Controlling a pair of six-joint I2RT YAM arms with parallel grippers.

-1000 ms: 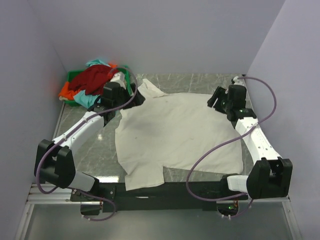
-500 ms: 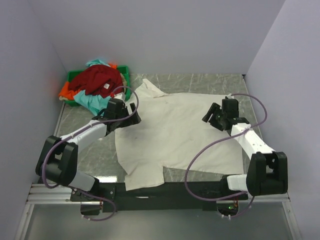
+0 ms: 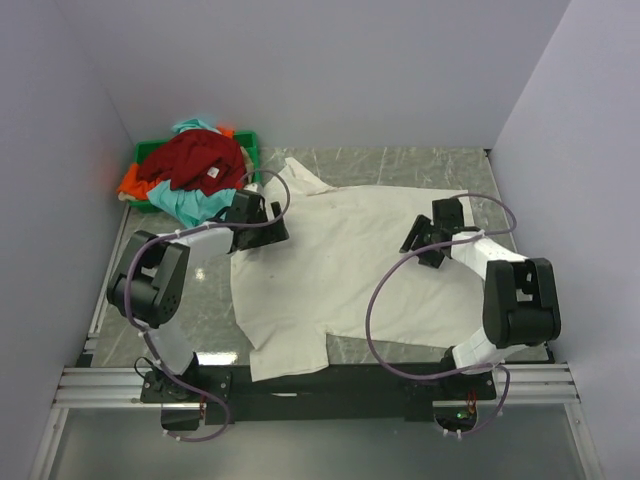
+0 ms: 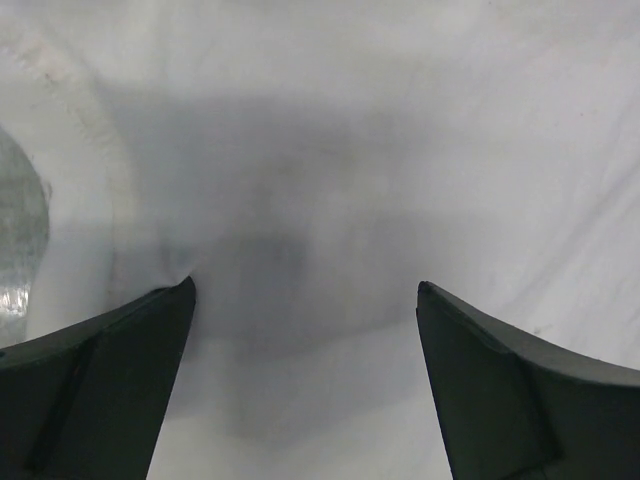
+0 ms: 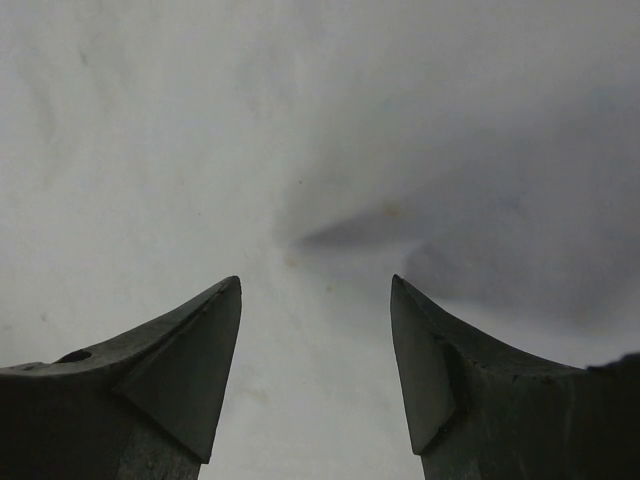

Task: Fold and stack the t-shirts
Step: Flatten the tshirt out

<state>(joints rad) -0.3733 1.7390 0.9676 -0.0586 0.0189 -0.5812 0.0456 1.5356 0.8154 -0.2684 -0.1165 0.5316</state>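
Your cream-white t-shirt lies flat across the counter, long side running left to right, left hand wide open over its left edge, right hand partly open over its right half, both empty.

the left arm and right arm have white links, bulky black joints and looping purple cables; the left gripper and right gripper bear dark wedge-shaped fingers.

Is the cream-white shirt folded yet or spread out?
Spread out: the cream-white shirt lies open on the table, no fold visible.
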